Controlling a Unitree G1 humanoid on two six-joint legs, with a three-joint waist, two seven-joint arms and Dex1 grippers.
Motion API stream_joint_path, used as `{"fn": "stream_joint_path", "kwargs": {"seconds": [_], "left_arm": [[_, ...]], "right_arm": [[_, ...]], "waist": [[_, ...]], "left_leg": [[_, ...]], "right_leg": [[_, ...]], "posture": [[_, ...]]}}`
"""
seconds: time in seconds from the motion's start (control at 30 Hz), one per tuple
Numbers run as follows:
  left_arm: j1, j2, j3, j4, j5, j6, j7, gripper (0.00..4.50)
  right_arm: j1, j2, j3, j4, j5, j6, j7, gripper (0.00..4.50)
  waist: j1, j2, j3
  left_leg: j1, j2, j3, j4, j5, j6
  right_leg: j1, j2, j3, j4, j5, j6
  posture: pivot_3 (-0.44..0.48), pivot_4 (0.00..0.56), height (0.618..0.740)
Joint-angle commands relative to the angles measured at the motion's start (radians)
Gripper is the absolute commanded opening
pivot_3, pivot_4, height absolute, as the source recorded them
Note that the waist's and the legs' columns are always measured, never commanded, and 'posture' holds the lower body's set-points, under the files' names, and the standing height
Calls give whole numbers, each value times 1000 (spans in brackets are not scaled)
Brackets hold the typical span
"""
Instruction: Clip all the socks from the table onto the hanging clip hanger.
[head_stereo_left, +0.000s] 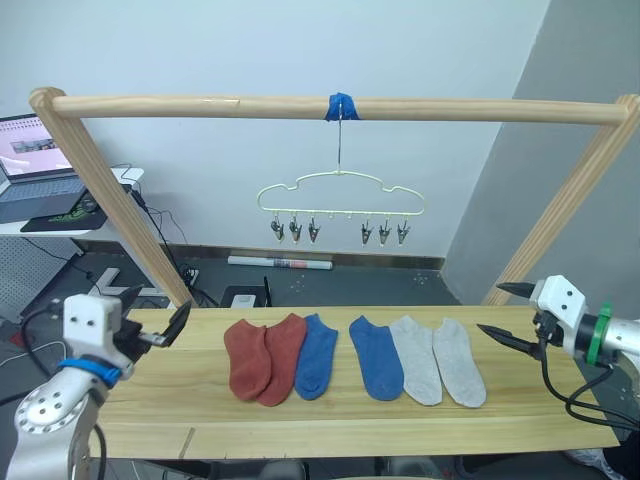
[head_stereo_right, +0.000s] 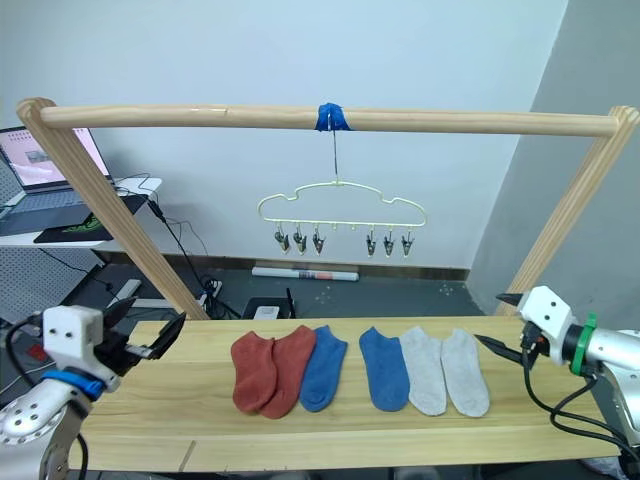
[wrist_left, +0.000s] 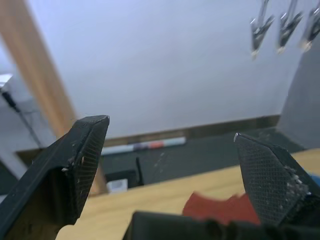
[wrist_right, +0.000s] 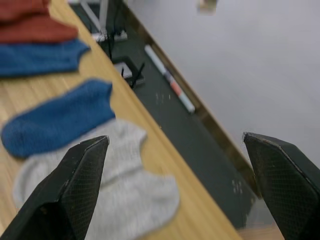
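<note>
Six short fabric socks (head_stereo_left: 355, 358) lie mid-desk (head_stereo_left: 300, 415); left claw (head_stereo_left: 158, 322) at 9 o'clock, right claw (head_stereo_left: 508, 315) at 3, both gaping, seemingly empty.

A round wooden rail (head_stereo_left: 200, 104) spans two slanted posts (head_stereo_left: 110, 190), blue tape (head_stereo_left: 342, 105) at its middle; an open laptop (head_stereo_left: 30, 165) sits far left; a long tube (head_stereo_left: 280, 262) lies along the wall's base.
</note>
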Motion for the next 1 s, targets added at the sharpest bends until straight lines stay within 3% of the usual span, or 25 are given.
{"fn": "stream_joint_path", "kwargs": {"seconds": [0.03,0.2,0.3,0.4,0.57,1.0], "left_arm": [[-26,-19,-5,-96,-39,68,42,4468],[-91,-75,-59,-150,-7,67,102,4468],[-125,-95,-71,-120,12,25,113,4468],[-160,-126,-88,-102,-11,14,107,3933],[-207,-150,-118,-61,-36,20,75,2401],[-414,-213,-194,128,42,-118,114,2401]], "right_arm": [[-13,10,-12,-119,46,58,-26,4500],[-46,20,-2,-361,186,198,-35,4500],[-93,22,9,-451,250,285,-65,4500],[-135,16,17,-504,295,356,-85,4500],[-151,9,3,-540,327,414,-110,4500],[-271,0,18,-619,467,562,-178,4500]], "waist": [[-1,-1,9],[-13,0,54],[-23,-3,76],[-27,-4,92],[-27,-6,117],[-52,-11,177]], "left_leg": [[0,0,0,0,0,0],[-1,0,0,0,0,0],[-2,1,-1,0,0,-1],[-11,0,-1,1,0,0],[-19,0,-2,1,-1,0],[-21,0,-2,1,-1,1]], "right_leg": [[0,0,0,0,0,0],[-1,0,1,0,0,0],[-1,1,0,0,2,5],[-10,1,0,0,4,6],[-16,0,-1,-2,7,1],[-18,0,-1,-1,7,2]], "posture": [[-158,103,733],[-179,137,733],[-204,185,733],[-217,201,733],[-242,229,733],[-286,277,733]]}}
